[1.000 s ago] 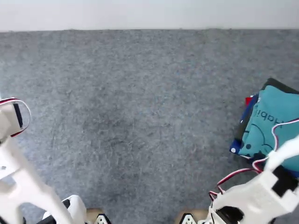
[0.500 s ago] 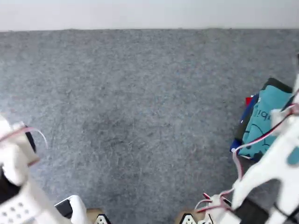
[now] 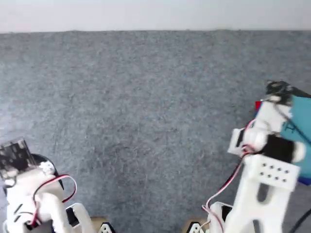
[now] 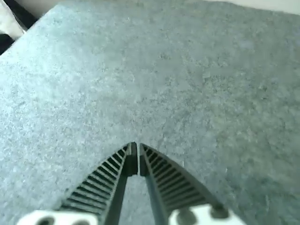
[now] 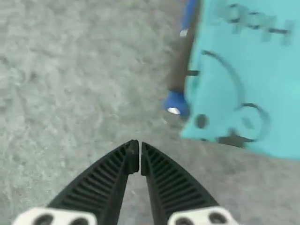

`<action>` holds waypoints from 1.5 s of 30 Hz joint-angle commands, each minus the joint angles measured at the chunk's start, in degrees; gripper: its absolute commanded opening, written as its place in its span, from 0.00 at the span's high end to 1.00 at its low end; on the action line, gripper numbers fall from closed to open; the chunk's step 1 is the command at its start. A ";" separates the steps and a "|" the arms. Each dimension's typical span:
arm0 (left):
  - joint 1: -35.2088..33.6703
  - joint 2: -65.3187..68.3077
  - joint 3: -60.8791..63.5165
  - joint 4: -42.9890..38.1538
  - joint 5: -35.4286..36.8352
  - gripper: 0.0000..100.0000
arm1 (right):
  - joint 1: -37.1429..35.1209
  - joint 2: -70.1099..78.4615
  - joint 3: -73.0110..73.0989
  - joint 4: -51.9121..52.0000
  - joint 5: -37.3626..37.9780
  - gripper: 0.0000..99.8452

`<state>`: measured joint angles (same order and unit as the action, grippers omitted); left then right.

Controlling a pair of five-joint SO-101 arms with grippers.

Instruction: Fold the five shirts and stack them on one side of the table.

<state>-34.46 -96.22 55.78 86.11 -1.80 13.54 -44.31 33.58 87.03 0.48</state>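
At the near edge of the table, the left arm (image 3: 34, 199) sat low in the left corner and the right arm (image 3: 265, 167) rose in the right corner. The left gripper (image 4: 136, 149) had its ribbed jaws pressed together with nothing between them, hanging over bare grey felt (image 3: 146, 97). The right gripper (image 5: 136, 146) was likewise closed and empty, above the felt just beside the near corner of the shirt stack.

The stack lay against the table's right edge, partly hidden by the right arm in the high view. A folded teal shirt (image 5: 243, 70) (image 3: 302, 121) lay on top, a blue shirt (image 5: 176, 101) stuck out beneath its corner, and a sliver of red (image 3: 257, 105) showed at the inner side.

From the stack leftward the felt ran open across the middle and left, up to the straight far edge, where a pale wall (image 3: 146, 14) began.
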 commanded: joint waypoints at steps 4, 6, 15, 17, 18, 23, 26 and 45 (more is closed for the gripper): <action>2.73 -7.38 12.26 -7.03 0.53 0.98 | -7.16 -12.62 17.23 -12.44 -4.13 0.99; 6.07 -6.95 13.93 -8.00 1.23 0.98 | -8.66 -17.27 22.51 -15.43 -4.31 0.99; 25.76 -7.82 22.73 -14.42 10.20 0.98 | -14.29 -37.85 47.65 -26.07 -5.01 0.99; 27.96 -7.82 25.98 -16.09 10.20 0.98 | -15.25 -43.12 51.43 -26.07 -5.01 0.99; 28.92 -7.82 27.65 -16.53 10.20 0.98 | -15.78 -45.76 52.92 -25.89 -5.01 0.99; 32.18 -7.91 33.01 -17.67 10.20 0.98 | -18.68 -59.65 60.40 -23.78 -4.92 0.99; 32.70 -7.91 36.70 -20.48 10.11 0.98 | -20.09 -59.65 62.77 -23.43 -4.92 0.99; 32.35 -7.74 40.57 -23.30 10.55 0.98 | -2.33 -59.47 62.86 -18.51 5.98 0.99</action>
<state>-2.11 -103.69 96.66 62.90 8.22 11.34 -103.30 95.65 70.42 2.86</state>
